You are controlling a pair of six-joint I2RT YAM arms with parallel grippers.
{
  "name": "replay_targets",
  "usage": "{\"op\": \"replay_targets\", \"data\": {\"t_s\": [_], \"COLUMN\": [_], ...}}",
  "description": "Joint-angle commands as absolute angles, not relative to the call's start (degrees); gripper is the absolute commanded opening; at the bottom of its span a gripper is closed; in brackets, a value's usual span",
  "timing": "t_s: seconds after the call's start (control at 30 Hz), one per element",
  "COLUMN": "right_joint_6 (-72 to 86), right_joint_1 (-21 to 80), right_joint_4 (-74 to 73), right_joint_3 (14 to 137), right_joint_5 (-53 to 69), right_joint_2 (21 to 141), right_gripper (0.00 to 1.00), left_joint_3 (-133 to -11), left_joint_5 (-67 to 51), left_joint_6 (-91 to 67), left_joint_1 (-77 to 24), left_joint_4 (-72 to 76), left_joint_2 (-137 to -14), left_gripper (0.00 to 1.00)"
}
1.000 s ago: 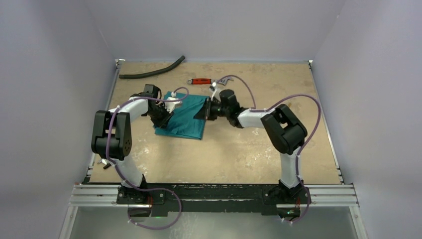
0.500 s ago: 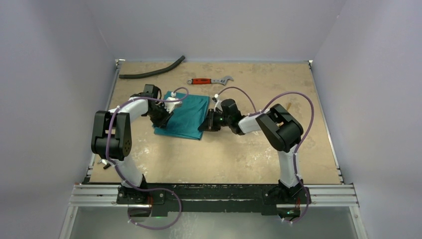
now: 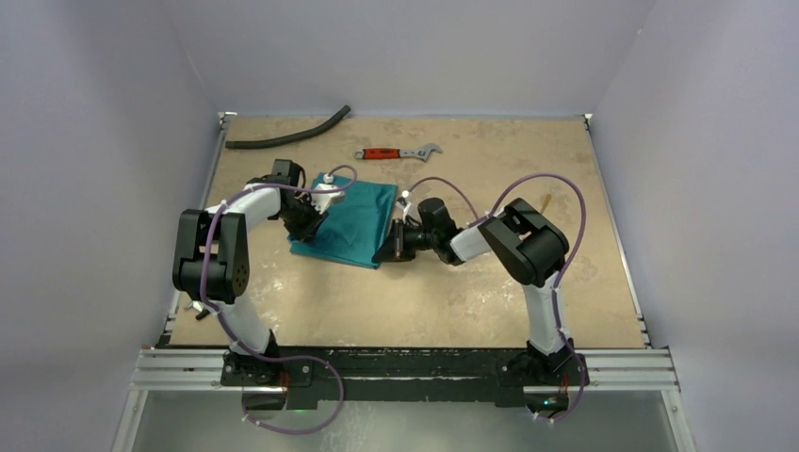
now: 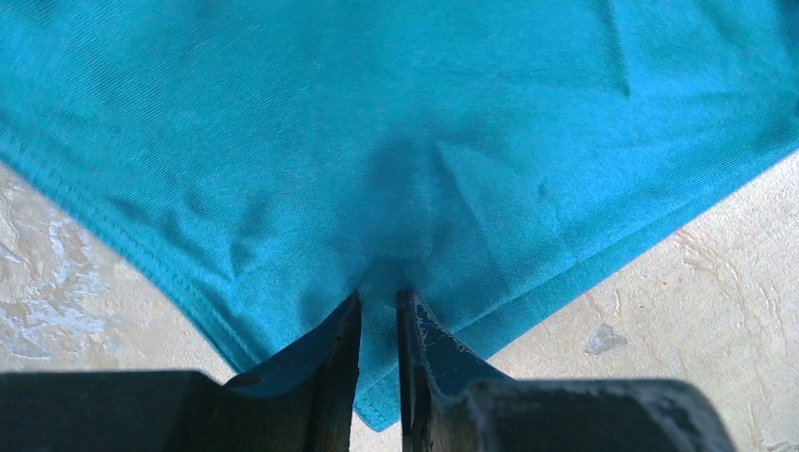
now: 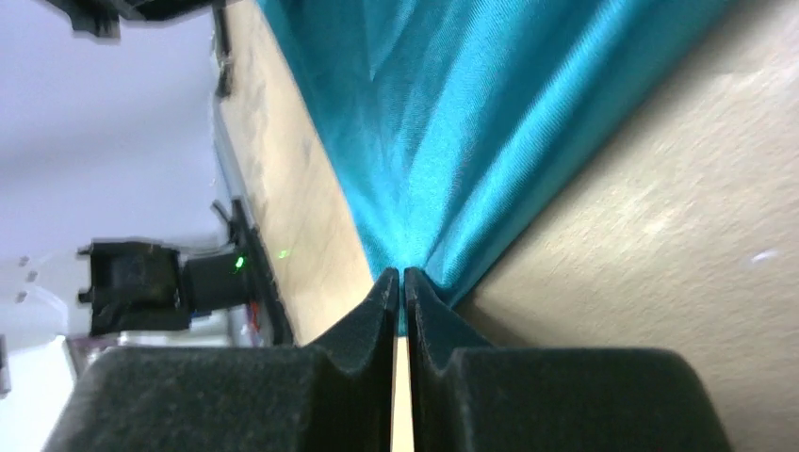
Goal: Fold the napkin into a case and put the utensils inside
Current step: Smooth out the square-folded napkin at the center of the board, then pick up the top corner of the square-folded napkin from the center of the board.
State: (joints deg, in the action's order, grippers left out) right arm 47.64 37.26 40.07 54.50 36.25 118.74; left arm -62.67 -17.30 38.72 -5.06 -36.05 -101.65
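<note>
The teal napkin point(image 3: 347, 222) lies folded flat on the table left of centre. My left gripper point(image 3: 307, 222) is slightly open over its near left corner; in the left wrist view the cloth point(image 4: 396, 141) lies flat beneath the fingers of the left gripper point(image 4: 378, 303). My right gripper point(image 3: 388, 248) is low at the napkin's near right corner. In the right wrist view the right gripper point(image 5: 403, 279) is shut against a corner of the napkin point(image 5: 452, 122). A slim tan stick, probably a utensil point(image 3: 546, 201), lies behind the right arm. The spoon is out of view.
A red-handled wrench point(image 3: 396, 152) lies at the back centre and a black hose point(image 3: 287, 137) at the back left. A small dark tool point(image 3: 199, 308) sits by the left arm's base at the table's left edge. Purple cables loop over both arms.
The right gripper has travelled toward the near edge along the napkin's right side, bringing the cloth edge down to the table, and its jaws have narrowed. The left gripper has stayed put.
</note>
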Motion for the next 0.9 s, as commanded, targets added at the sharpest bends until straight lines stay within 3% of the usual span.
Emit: {"op": "replay_targets", "data": {"t_s": [0.0,0.13,0.27,0.47,0.67,0.87], "right_joint_6": [47.7,43.7,39.5,36.3,36.2,36.5], "right_joint_1": [37.8,37.6,35.2,31.2,28.6,25.5], "right_joint_4": [40.3,30.6,23.0,14.2,8.1,9.9], "right_joint_3": [54.0,57.3,65.5,83.8,98.8,94.4], "right_joint_5": [36.6,36.6,36.5,35.0,31.1,26.3], "right_joint_2": [119.8,116.7,112.6,120.1,133.7,135.7], "right_gripper": [0.09,0.09,0.16,0.22,0.13,0.03], "left_joint_3": [-61.4,-61.3,-61.3,-60.7,-65.0,-72.5], "left_joint_5": [-14.8,-14.9,-14.9,-14.8,-18.9,-23.8], "left_joint_6": [40.2,39.8,39.8,40.4,39.9,38.4], "left_joint_1": [-4.7,-4.7,-4.7,-4.7,-4.4,-2.9], "left_joint_4": [-35.0,-34.7,-34.7,-34.7,-42.2,-48.8], "left_joint_2": [-102.2,-101.6,-100.7,-100.2,-99.5,-100.6], "left_gripper": [0.2,0.2,0.2,0.2,0.28,0.33]}}
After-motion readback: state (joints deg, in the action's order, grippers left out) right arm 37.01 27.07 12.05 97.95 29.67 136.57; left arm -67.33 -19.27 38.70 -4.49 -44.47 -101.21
